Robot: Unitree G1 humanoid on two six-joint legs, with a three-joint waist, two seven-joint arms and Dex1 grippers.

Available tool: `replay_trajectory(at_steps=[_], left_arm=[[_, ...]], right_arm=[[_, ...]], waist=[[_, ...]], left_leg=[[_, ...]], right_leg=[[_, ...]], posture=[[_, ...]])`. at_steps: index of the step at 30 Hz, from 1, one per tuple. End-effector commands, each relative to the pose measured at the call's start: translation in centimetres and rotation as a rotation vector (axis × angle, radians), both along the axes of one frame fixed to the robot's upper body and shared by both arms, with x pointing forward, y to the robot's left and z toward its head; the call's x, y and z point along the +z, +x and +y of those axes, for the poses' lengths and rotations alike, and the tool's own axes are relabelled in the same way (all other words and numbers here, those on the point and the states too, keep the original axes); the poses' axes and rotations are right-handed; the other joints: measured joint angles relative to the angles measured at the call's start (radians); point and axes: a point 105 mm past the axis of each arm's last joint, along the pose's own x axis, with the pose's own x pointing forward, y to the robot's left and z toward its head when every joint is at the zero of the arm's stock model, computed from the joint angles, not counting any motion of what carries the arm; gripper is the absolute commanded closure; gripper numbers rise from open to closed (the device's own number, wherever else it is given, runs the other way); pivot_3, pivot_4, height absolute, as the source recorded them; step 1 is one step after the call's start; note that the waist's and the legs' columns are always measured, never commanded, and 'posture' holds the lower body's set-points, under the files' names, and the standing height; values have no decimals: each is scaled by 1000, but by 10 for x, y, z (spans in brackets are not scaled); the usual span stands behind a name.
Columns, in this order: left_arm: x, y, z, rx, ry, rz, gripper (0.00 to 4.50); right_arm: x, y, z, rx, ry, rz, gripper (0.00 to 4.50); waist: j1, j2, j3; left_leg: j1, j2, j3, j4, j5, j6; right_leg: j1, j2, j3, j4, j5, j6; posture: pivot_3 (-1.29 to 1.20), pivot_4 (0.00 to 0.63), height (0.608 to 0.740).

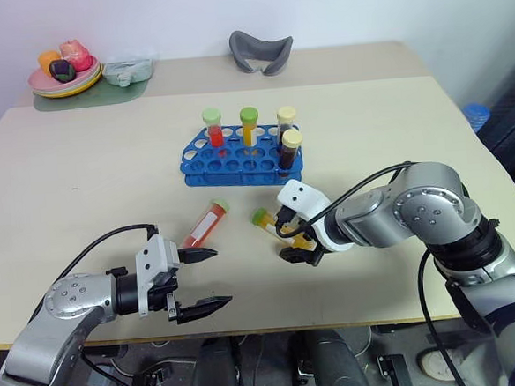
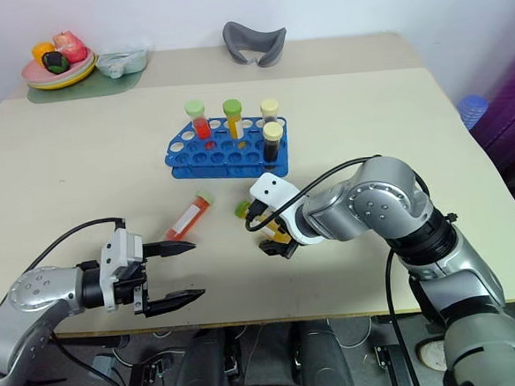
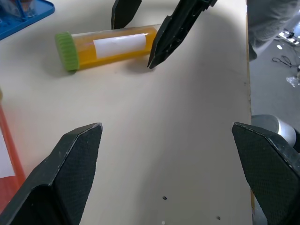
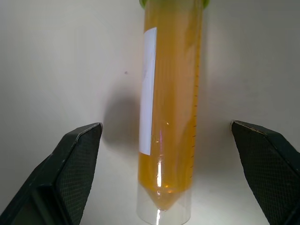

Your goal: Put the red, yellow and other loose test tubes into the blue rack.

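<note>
Yellow tube (image 4: 169,103) lies between open right pincer (image 1: 298,246) fingers

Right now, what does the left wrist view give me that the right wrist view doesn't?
Left wrist view: the blue plastic rack's corner, the red-filled tube's edge, the table's edge, and the right gripper from outside, open astride the yellow tube.

Right wrist view: the tube's conical tip and printed scale, centred between that gripper's own open fingers.

Both: the yellow-filled, green-capped tube lying flat, white label visible.
</note>
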Motion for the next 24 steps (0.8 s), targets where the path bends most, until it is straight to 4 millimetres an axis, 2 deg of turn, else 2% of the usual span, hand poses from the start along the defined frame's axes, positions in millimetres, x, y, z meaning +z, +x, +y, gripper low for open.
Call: replay_trajectory(at_steps=[1,14,17,23,24], left_arm=[[7,0,-6,-24,-14,-35,0],[6,1,-8,-21,-24,-38,0],[6,1,-8,-19,-26,-38,0],[6,2,-7,-9,-25,-41,0],[6,2,-7,-7,-24,-41,0]], right_arm=[[5,3,0,-8,-26,-14,41],[-2,4,-4,-40,-82,12,41],[-3,3,-4,-41,-85,14,872],[-1,5,-5,-44,-98,-1,3657],[-1,5,-5,-45,-99,-4,3657]], waist=[[1,0,0],[1,0,0],[2,0,0],[1,0,0],[1,0,0]], left_leg=[[0,0,0,0,0,0],[0,0,0,0,0,0],[0,0,0,0,0,0],[0,0,0,0,0,0],[0,0,0,0,0,0]], right_leg=[[0,0,0,0,0,0],[0,0,0,0,0,0],[0,0,0,0,0,0],[0,0,0,0,0,0],[0,0,0,0,0,0]], posture=[[0,150,666],[0,150,666],[0,150,666],[0,150,666],[0,150,666]])
